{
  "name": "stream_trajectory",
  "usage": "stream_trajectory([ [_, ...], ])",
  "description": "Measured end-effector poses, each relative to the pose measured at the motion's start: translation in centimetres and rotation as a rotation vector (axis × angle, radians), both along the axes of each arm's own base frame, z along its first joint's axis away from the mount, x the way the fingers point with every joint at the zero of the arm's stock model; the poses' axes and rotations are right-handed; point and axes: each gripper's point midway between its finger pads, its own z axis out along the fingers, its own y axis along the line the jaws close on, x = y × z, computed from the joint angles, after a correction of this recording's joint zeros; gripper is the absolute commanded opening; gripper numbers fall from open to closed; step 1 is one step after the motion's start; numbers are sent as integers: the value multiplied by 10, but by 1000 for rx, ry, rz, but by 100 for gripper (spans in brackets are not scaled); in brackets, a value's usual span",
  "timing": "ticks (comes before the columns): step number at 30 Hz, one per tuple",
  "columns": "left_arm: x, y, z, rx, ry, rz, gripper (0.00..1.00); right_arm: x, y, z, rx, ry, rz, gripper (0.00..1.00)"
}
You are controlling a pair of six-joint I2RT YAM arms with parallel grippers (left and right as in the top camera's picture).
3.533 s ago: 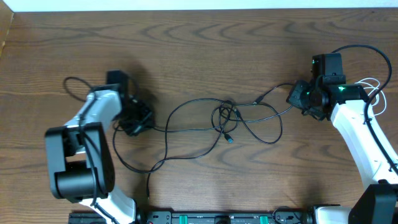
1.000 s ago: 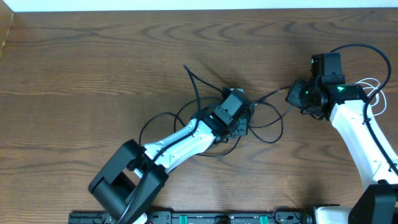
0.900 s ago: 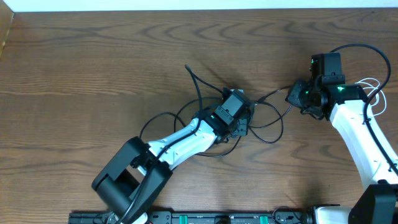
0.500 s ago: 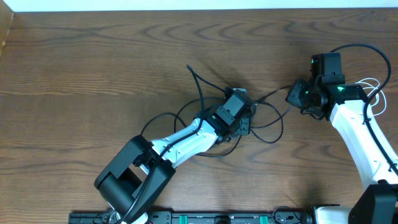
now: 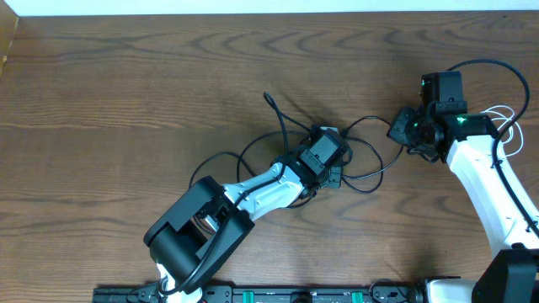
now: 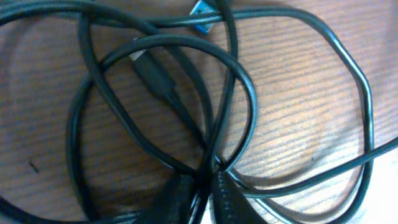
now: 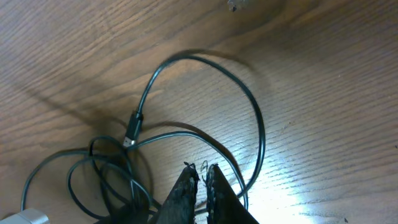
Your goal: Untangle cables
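Two arms work over a wooden table [image 5: 126, 84], and the tangle of black cable [image 6: 254, 109] lies near its middle, a little towards the right. The left gripper [image 6: 202, 190] reaches into that tangle from the near side. Its jaws are pinched almost together on several black strands where they cross.

From the left wrist, the strands fan out from the grip into overlapping loops that lie flat on the wood. A black plug [image 6: 152, 68] rests inside one loop, and a blue-tipped plug [image 6: 202, 9] sits at the top edge of the view. The left arm's own cable loops out towards the far side of the table.

The right gripper [image 7: 200, 177] is off to the right of the tangle, well apart from the left one, with its jaws pressed nearly together. A black strand runs up to its fingertips, but from these angles I cannot tell whether it is actually clamped. Ahead of it, a wide loop curves round to a small plug [image 7: 132, 127]. A thin white cable [image 5: 508, 111] loops at the table's far right edge, beside the right arm.
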Motion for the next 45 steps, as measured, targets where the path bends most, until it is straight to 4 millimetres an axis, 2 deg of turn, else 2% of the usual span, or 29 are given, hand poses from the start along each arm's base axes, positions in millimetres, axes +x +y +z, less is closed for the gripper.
stream_trajectory([
  [5,0,2,15,-6,-16,2,7,0,0,0,0,-1,0,6],
  [8,-1,7,44,-22,-50,12,8,0,0,0,0,-1,0,11],
  [10,-3,14,61,-21,-67,21,7,0,0,0,2,-1,-3,24],
  [11,-3,17,72,-27,-80,27,7,0,0,0,3,-1,-2,35],
  [13,-5,22,85,-34,-92,33,8,0,2,0,10,-2,4,47],
  [16,-10,35,95,-17,-82,44,7,4,12,3,41,-24,60,60],
  [20,-16,55,97,26,-48,64,7,9,46,17,158,-99,256,69],
  [22,-19,64,94,50,-23,74,7,7,64,24,233,-129,364,71],
  [25,-25,77,89,69,36,73,7,1,80,32,302,-154,456,70],
  [32,-43,81,86,-5,180,-44,7,-8,95,40,417,-133,480,65],
  [36,-48,86,88,-68,259,-67,7,-26,103,33,451,-43,468,64],
  [40,-50,105,85,-73,333,-22,7,-49,117,24,448,54,490,66],
  [45,-53,124,82,-60,397,29,7,-70,131,-3,369,106,539,66],
])
